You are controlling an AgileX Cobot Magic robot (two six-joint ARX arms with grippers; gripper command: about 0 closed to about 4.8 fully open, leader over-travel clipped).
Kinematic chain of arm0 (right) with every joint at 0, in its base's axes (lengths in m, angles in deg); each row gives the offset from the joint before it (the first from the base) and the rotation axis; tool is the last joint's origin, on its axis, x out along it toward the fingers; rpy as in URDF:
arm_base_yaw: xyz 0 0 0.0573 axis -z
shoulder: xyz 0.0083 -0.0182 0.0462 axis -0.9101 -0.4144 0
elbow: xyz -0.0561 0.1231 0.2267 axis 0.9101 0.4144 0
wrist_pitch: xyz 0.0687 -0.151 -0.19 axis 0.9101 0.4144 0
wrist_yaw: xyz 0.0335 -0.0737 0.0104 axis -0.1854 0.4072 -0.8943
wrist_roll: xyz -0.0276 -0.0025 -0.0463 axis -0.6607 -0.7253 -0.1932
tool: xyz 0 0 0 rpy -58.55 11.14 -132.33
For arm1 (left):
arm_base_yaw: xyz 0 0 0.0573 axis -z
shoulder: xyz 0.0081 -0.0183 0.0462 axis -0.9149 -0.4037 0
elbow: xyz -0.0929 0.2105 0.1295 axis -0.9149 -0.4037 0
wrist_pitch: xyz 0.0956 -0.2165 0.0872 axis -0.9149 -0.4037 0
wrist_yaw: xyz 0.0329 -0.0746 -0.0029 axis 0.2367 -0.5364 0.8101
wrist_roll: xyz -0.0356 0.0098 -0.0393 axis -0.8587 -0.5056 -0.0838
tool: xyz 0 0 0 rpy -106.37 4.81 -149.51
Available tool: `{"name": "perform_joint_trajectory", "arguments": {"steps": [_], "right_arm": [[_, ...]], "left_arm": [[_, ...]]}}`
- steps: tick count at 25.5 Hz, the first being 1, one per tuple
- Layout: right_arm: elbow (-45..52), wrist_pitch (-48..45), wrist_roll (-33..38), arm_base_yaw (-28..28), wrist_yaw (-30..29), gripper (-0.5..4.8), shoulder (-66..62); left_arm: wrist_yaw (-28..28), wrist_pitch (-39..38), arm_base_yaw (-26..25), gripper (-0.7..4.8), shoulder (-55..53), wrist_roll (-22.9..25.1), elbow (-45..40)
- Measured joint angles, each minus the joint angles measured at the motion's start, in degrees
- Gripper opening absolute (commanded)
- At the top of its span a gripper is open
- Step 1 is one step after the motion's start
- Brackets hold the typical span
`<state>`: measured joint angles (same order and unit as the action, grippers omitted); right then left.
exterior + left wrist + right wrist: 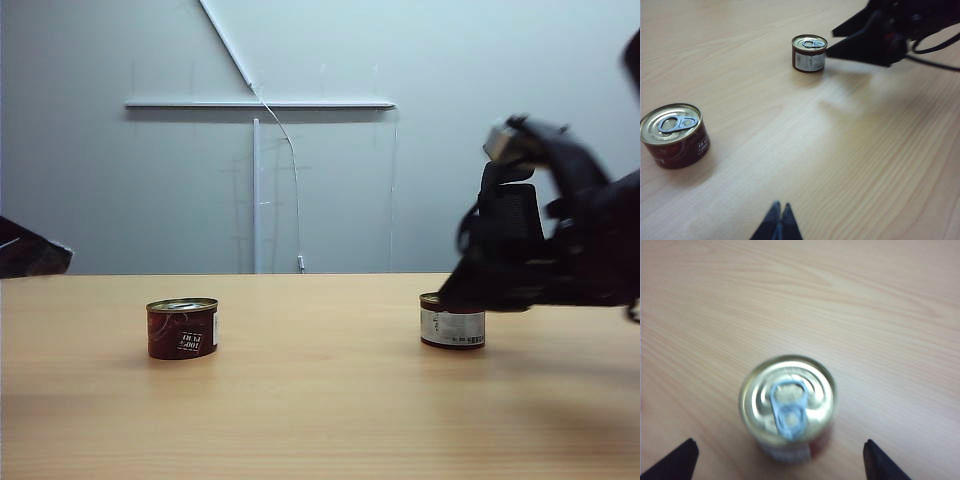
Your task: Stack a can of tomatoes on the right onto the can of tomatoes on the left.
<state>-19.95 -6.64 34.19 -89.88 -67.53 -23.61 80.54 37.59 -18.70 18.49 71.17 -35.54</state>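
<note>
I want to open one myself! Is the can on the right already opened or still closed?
Still closed. The right can has its pull tab lying flat on an unbroken lid, and it stands upright on the table.

Worktop, pale wood-grain surface [320, 400]: smooth, with a soft satin sheen and fine streaked grain.

Left short round tomato can [182, 328]: metal, gold-toned lid with ring-pull (glossy, ridged in rings); dark red wrapper, slightly shiny.

Right short round tomato can [787, 405]: metal, the same gold lid and silvery pull-tab, bright and reflective; pale label on its side looks like paper.

Right gripper [780, 460]: black, matt, plastic-looking jaws.

Left gripper [777, 222]: dark matt tips.

Back wall, pale grey [100, 180]: flat, matt.
</note>
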Motion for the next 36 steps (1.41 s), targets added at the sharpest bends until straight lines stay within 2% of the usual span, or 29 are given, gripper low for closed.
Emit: {"name": "perform_joint_trajectory", "arguments": {"steps": [5, 18, 19, 20, 21, 22, 25, 27, 31, 32, 33, 36], "right_arm": [[-5.49, -0.35, 0.00, 0.00, -0.55, 4.79, -8.04], [-8.31, -1.36, 0.02, 0.00, 0.33, 4.79, -13.77], [-8.39, -1.36, 0.04, 0.00, 0.35, 4.44, -13.84], [-8.57, -1.57, 0.04, 0.00, 0.33, 3.80, -13.81], [-8.57, -1.90, 0.07, 0.00, 0.35, 2.78, -13.81], [-8.55, -2.27, 0.13, 0.00, 0.33, 2.25, -13.81], [-8.55, -2.95, 0.04, 0.00, 0.33, 1.31, -13.81], [-8.55, -3.32, 0.04, 0.00, 0.35, 1.14, -13.84], [-8.55, -5.84, 2.43, 0.02, -0.44, 1.14, -13.84], [-8.57, -7.02, 4.13, 0.04, -1.79, 1.13, -13.84], [-9.38, -8.13, 7.04, -0.02, -6.32, 1.13, -13.84], [-13.62, -6.80, 8.81, -2.71, -13.99, 1.12, -13.84]], "left_arm": [[-0.04, 0.00, 0.00, -0.04, -0.02, 0.00, 0.00], [-0.04, 0.00, 0.00, -0.04, -0.02, -0.02, 0.00], [-0.04, 0.00, 0.00, -0.04, -0.02, 0.00, 0.00], [-0.04, 0.00, -0.02, -0.04, -0.02, 0.00, 0.00], [-0.04, 0.00, 0.00, -0.04, -0.02, 0.00, 0.00], [-0.04, 0.00, 0.00, -0.04, -0.02, 0.00, 0.00], [-0.04, 0.00, -0.02, -0.04, 0.00, 0.00, 0.00], [-0.04, 0.00, -0.02, -0.04, 0.00, 0.00, 0.00], [-0.04, 0.00, -0.02, -0.04, 0.00, -0.02, 0.00], [-0.04, 0.00, -0.02, -0.04, 0.00, -0.02, 0.00], [-0.07, 0.00, -0.33, -0.04, 0.00, 0.00, 0.00], [-0.26, 0.00, -3.76, -0.04, 0.00, 0.00, 0.00]]}}
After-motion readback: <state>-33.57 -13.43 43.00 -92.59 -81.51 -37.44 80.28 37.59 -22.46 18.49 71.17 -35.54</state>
